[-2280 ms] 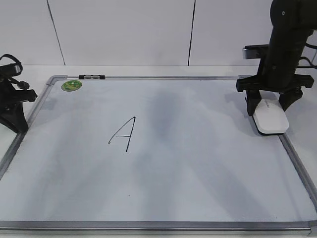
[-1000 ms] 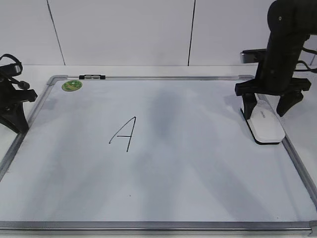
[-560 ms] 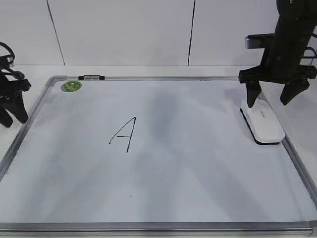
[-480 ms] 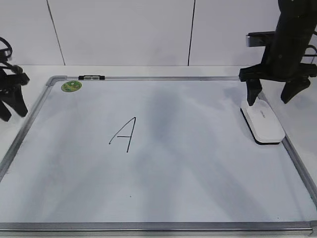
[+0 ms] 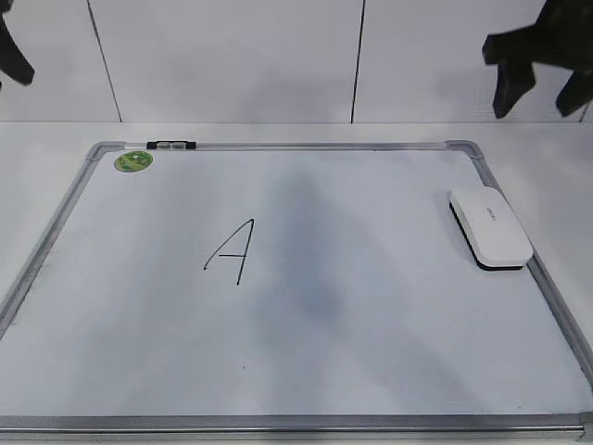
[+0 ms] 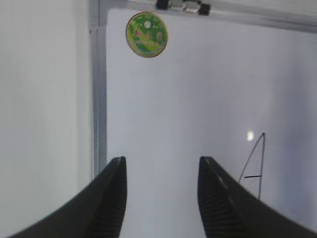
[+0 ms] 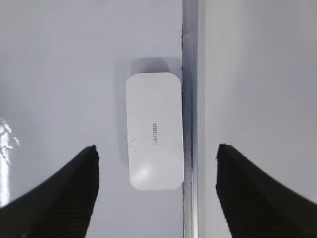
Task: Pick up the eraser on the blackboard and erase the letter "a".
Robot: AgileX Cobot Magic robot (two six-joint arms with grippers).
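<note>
The eraser (image 7: 153, 131), judged light, rigid and smooth-shelled, is best pinched across its long sides by the spread right gripper (image 7: 156, 193) held above it.

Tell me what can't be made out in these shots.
- Left gripper: exterior view's top-left edge cuts off all but a dark tip.
- Capital A: left gripper's right finger hides its lower part in the left wrist view.
- Eraser lettering: too small to read reliably.
- Eraser felt underside: right wrist view shows only the top.
- Right gripper: exterior view's top edge crops it.
</note>
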